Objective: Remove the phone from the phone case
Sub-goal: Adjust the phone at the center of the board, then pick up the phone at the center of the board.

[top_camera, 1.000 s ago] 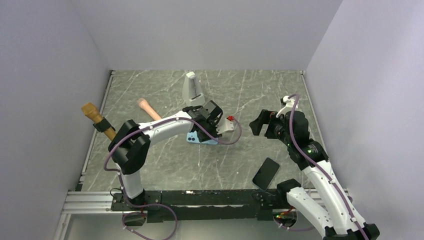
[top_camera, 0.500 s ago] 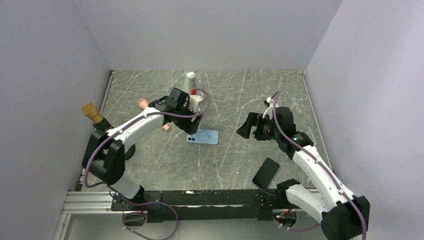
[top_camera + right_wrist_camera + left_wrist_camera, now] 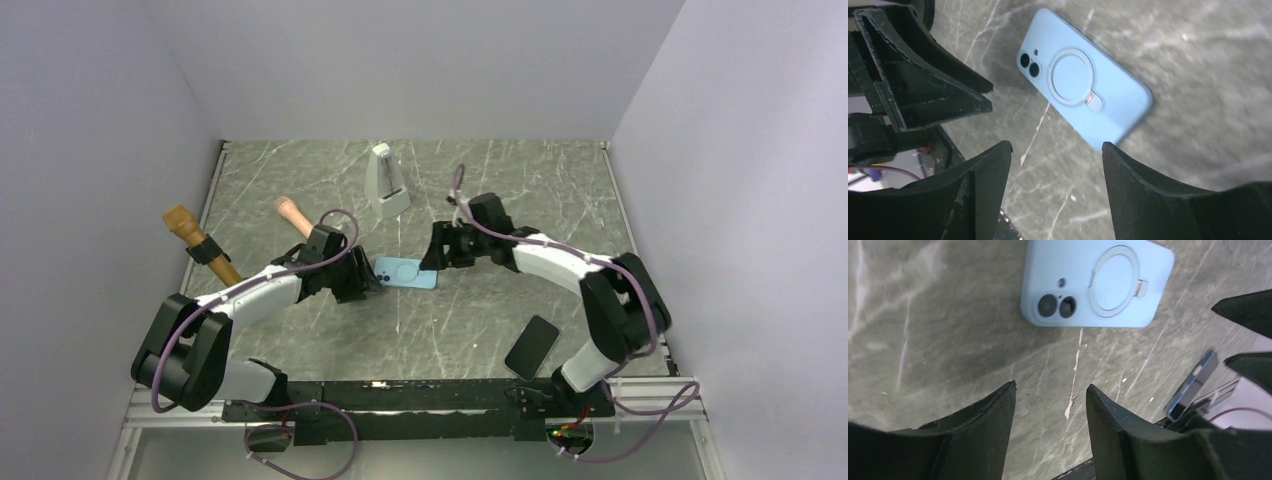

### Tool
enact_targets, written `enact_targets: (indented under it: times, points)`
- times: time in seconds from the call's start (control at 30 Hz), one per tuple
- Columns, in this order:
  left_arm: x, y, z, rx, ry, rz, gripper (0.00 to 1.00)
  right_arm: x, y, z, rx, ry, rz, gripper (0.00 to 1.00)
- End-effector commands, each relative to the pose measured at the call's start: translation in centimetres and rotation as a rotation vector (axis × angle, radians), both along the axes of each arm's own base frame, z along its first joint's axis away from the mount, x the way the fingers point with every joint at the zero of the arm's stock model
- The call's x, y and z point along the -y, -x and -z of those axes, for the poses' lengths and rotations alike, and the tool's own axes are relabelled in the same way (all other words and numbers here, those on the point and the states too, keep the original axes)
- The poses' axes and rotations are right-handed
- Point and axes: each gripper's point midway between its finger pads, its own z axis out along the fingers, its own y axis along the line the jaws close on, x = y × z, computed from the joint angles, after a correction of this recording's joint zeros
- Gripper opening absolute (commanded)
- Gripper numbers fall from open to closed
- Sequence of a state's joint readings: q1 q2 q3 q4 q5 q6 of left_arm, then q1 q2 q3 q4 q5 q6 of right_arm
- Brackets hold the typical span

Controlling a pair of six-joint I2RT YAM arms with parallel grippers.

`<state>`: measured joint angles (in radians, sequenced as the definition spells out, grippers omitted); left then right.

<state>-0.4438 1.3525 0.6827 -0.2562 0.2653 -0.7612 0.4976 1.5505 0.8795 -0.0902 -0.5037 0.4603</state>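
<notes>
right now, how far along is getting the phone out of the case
Nothing looks done: the blue phone case lies back-up, lenses showing in its cutout, so the phone seems inside. In hand: the left end effector and right end effector flank it, open, touching nothing. Left: grip and separate.

A grey marble-patterned table [image 3: 500, 180] with pale veins was boxed in by plain lavender-white walls [image 3: 420, 60] on its far, left and right sides. An aluminium rail [image 3: 170, 405] ran along its near edge.
</notes>
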Motion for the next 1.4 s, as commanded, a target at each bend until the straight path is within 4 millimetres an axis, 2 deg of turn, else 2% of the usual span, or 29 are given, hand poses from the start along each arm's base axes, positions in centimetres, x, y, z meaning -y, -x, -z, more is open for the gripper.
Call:
enact_targets:
  times: [0.0, 0.2, 0.4, 0.53, 0.77, 0.83, 1.0, 1.17, 1.3, 1.37]
  points:
    - [1.4, -2.2, -2.2, 0.014, 0.197, -0.217, 0.58, -3.4, -3.5, -1.2, 0.199, 0.035, -0.109, 0.72]
    - [1.3, -2.9, -0.7, -0.015, 0.237, -0.327, 0.59, -4.1, -6.0, 2.1, 0.232, 0.168, -0.211, 0.78]
    - [1.0, -4.1, 1.3, -0.057, 0.216, -0.398, 0.53, -5.5, -5.9, 4.5, 0.2, 0.136, -0.289, 0.78]
    - [1.4, -4.4, 2.0, -0.094, 0.243, -0.433, 0.52, -5.7, -4.9, 5.9, 0.173, 0.121, -0.347, 0.79]
    - [1.0, -5.9, 2.0, -0.078, 0.249, -0.47, 0.47, -5.3, -1.1, 6.1, 0.195, 0.103, -0.416, 0.85]
    - [1.2, -6.3, 2.4, -0.089, 0.255, -0.464, 0.45, -5.0, -0.9, 6.0, 0.228, 0.15, -0.392, 0.9]
    - [1.5, -6.6, 2.8, -0.097, 0.272, -0.446, 0.43, -4.9, -0.1, 6.8, 0.28, 0.335, -0.373, 0.95]
    - [1.6, -6.5, 2.7, -0.092, 0.274, -0.43, 0.43, -4.3, 0.3, 7.9, 0.233, 0.523, -0.347, 0.96]
    - [1.3, -6.1, 3.1, -0.093, 0.267, -0.436, 0.44, -4.5, -0.5, 7.5, 0.192, 0.652, -0.339, 0.96]
    - [1.0, -5.9, 3.4, -0.099, 0.26, -0.445, 0.44, -4.7, -0.1, 7.6, 0.168, 0.688, -0.377, 0.95]
